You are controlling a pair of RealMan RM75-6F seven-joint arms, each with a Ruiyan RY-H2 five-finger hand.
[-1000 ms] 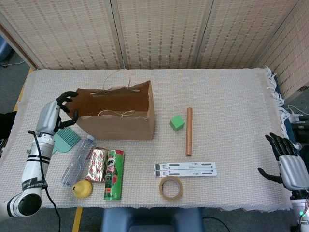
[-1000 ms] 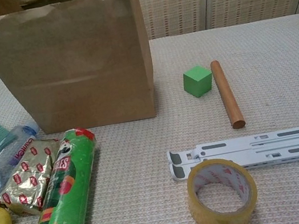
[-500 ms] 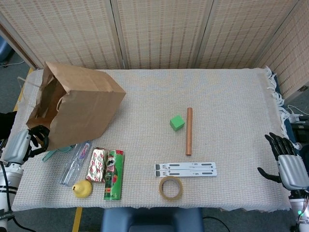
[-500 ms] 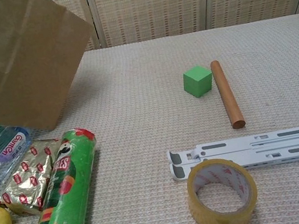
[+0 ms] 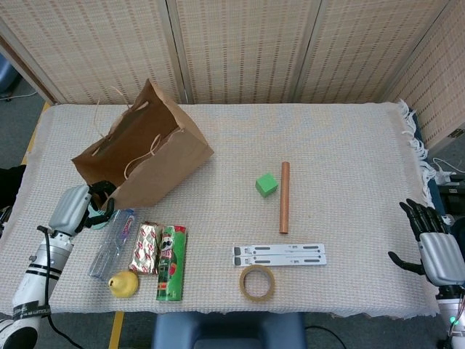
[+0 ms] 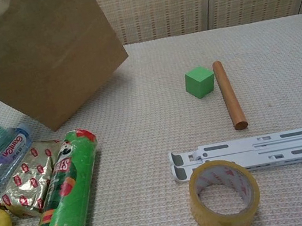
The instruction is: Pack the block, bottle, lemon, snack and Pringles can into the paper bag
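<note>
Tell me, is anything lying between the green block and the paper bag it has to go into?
Nothing visible does. Bare tablecloth runs from the green block to the paper bag. The wooden rod lies on the block's far side. The bag is tilted, though, mouth facing away from the block.

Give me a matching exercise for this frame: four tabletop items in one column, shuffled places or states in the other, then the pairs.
Items:
1. paper bag
2. block
3. lemon
4. tape roll

States:
A. beside the wooden rod
B. tilted, left hand at its near corner
C. below the white stand
D. at the bottle's near end

Pairs: 1-B, 2-A, 3-D, 4-C
</note>
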